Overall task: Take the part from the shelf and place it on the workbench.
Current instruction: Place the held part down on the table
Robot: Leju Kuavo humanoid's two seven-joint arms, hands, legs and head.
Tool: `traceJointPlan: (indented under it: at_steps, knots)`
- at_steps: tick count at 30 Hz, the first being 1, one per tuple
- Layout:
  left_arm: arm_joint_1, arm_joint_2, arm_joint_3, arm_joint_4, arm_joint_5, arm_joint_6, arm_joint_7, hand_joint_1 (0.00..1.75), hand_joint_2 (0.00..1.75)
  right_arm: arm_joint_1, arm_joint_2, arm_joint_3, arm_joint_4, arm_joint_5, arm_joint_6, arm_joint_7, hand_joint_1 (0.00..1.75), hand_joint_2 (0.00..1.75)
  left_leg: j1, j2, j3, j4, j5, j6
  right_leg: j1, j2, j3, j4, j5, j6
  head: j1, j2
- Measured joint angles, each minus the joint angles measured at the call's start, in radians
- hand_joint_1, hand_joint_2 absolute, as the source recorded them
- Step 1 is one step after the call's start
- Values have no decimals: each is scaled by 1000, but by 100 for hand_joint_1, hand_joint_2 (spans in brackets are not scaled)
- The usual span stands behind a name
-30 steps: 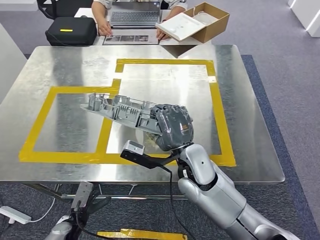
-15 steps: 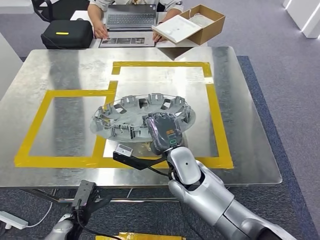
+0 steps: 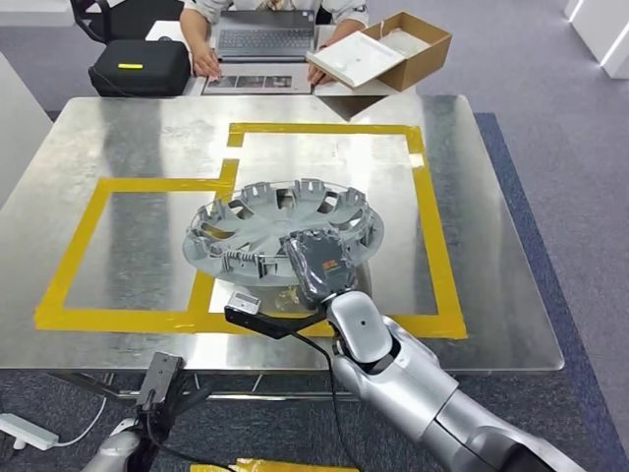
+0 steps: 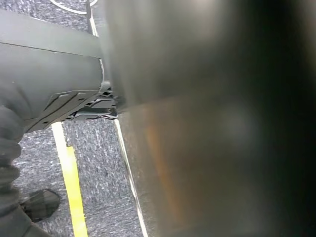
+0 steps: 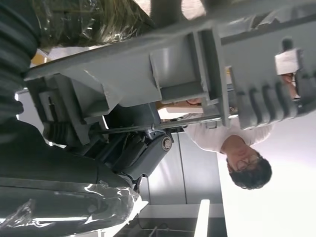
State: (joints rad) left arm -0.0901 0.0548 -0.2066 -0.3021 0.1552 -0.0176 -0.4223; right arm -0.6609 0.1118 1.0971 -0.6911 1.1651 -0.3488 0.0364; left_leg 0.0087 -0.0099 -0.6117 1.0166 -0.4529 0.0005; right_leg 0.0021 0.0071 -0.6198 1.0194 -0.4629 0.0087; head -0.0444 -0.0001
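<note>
The part (image 3: 274,221) is a round grey plastic wheel cover with ribs and clips around its rim. My right hand (image 3: 320,264) grips its near edge and holds it almost level, low over the metal workbench (image 3: 148,128). It hangs across the yellow tape line between the two marked areas. I cannot tell whether it touches the surface. In the right wrist view the part's ribbed rim (image 5: 193,69) runs across close to the dark fingers (image 5: 56,168). My left hand (image 4: 44,84) hangs below the table's near edge, and its fingers are fairly sharp in the left wrist view.
Yellow tape (image 3: 439,246) outlines two rectangles on the workbench. Behind its far edge a person (image 3: 200,39) sits at a laptop (image 3: 265,37), with a black case (image 3: 140,64) and an open cardboard box (image 3: 404,39) alongside. Grey carpet lies to the right.
My right hand has turned the part from a steep, edge-on tilt to nearly flat and brought it slightly nearer. The left arm stays hanging.
</note>
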Motion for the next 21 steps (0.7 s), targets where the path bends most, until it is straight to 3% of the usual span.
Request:
traceJointPlan:
  at_steps: [2,4,7,8,9,10,12,13,15,18,19,21]
  knots:
    - [1,1,0,0,0,1,0,0,175,-1,3,4,4,0,2,0,175,175,2,1,1,0,-2,-11,-2,2,3,-5,3,-8,0,0]
    - [2,2,-1,0,0,2,0,0,175,-2,6,6,7,0,2,0,175,175,4,2,-13,35,-28,-22,-6,2,8,-12,5,-17,-4,0]
    - [4,3,-2,0,0,2,0,0,175,-3,10,9,10,0,3,-1,175,175,7,4,-96,209,-112,-35,-8,2,12,-13,4,-25,-8,0]
    - [5,3,-2,0,1,2,0,0,175,-2,11,11,11,0,3,-1,175,175,8,4,-121,255,-123,-37,-7,2,13,-13,3,-26,-7,0]
    - [6,3,-2,0,1,2,0,0,175,-1,11,13,12,0,5,-2,175,175,9,4,-131,269,-115,-38,-7,3,14,-13,2,-26,-7,0]
    - [6,4,-2,0,1,0,-1,0,175,-1,11,15,12,-1,8,-3,175,175,10,4,-122,245,-89,-38,-7,4,16,-12,0,-25,-7,0]
    - [6,6,-3,0,2,-7,-6,0,175,-2,13,17,13,-3,15,-6,174,175,11,4,-65,124,-18,-36,-7,7,21,-10,-5,-20,-7,0]
    - [6,7,-4,0,1,-12,-10,0,175,-3,14,18,13,-4,19,-8,173,175,10,4,-37,65,2,-33,-5,8,22,-8,-9,-16,-7,0]
    - [4,10,-7,0,1,-14,-17,0,175,-5,15,19,13,-6,30,-10,170,175,7,4,-11,10,8,-24,-1,9,20,-5,-12,-7,-7,0]
    - [4,10,-10,-1,1,-8,-23,0,175,-8,15,20,14,-8,50,-10,169,175,7,5,-8,1,7,-5,-3,6,13,2,-21,7,-6,0]
    - [3,10,-11,-1,1,-7,-23,0,175,-10,15,20,14,-8,53,-9,169,175,8,5,-6,-2,8,3,-4,4,1,26,-38,12,-4,0]
    - [2,10,-13,-2,1,-6,-25,0,175,-13,15,21,15,-8,55,-9,170,175,9,6,-4,-3,7,12,-5,2,-51,137,-94,18,0,0]
